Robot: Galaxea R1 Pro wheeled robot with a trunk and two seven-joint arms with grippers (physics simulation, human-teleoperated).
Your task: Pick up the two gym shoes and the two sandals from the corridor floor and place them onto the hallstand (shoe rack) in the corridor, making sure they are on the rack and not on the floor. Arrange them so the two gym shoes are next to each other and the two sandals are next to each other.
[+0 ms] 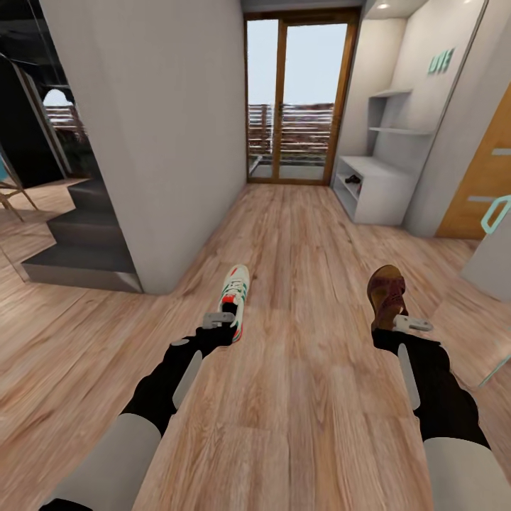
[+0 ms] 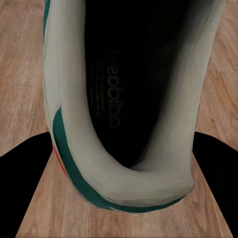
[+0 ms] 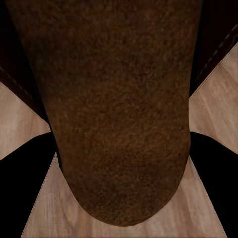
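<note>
A cream-white gym shoe [image 1: 235,291] with green stripes hangs above the corridor floor [image 1: 298,227], my left gripper [image 1: 227,323] shut on its heel. In the left wrist view the shoe's dark opening [image 2: 124,99] sits between the black fingers [image 2: 25,168]. My right gripper [image 1: 389,325] is shut on the heel end of a dark brown sandal [image 1: 386,292]. The sandal's sole [image 3: 119,109] lies between the black fingers [image 3: 218,168] in the right wrist view. The pale hallstand [image 1: 376,188] stands far ahead on the right, with a small dark item [image 1: 353,180] on a low shelf.
A grey wall block [image 1: 156,142] juts in on the left, with dark steps [image 1: 81,245] beside it. A glazed wooden door [image 1: 298,99] closes the corridor's far end. An orange-brown door [image 1: 482,184] and a pale panel [image 1: 493,262] stand at the right.
</note>
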